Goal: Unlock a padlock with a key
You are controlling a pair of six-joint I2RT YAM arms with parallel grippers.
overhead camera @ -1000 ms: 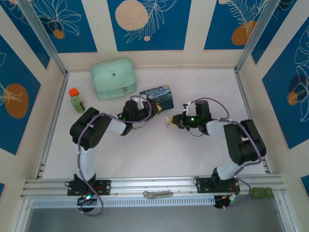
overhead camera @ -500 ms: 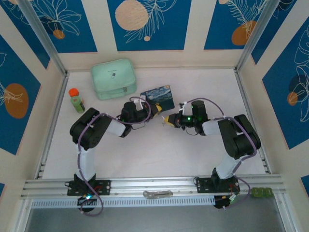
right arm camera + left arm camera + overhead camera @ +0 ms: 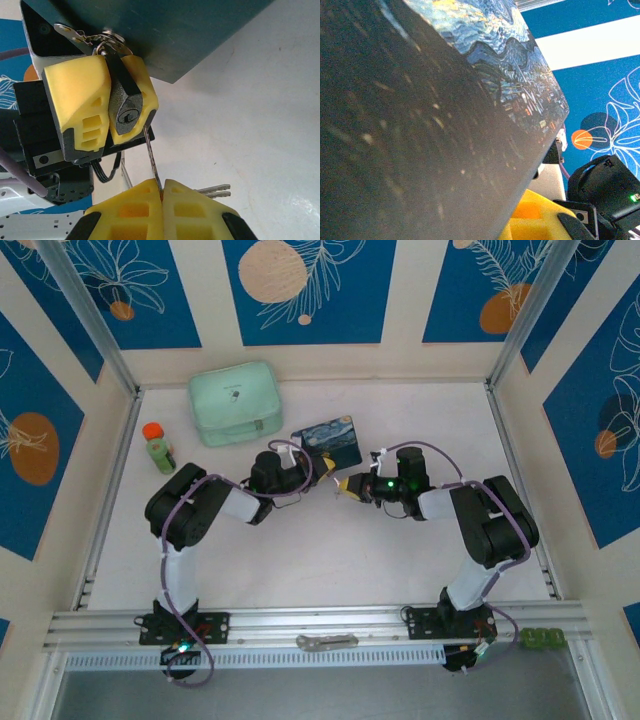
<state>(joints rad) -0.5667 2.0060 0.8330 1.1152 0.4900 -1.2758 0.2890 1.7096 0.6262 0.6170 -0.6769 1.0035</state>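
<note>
No lettering can be read anywhere — the small dark mark on the mint-green case point(image 3: 236, 402), at eleven o'clock, is too tiny to decipher.

Padlock point(image 3: 125, 106) dead centre, keyhole face toward us, clamped on both sides by the left gripper's point(image 3: 106, 140) yellow fingers. Directly below the padlock, the right gripper point(image 3: 161, 192) has its two yellow fingers pressed together on the key point(image 3: 151, 155). The thin blade slants up, its tip just below and right of the keyhole, not in it. Above the padlock, the dark tin point(image 3: 165, 35). Lower right of it, two more keys point(image 3: 215, 190) stick out beside the right gripper over the white table point(image 3: 260, 125).
</note>
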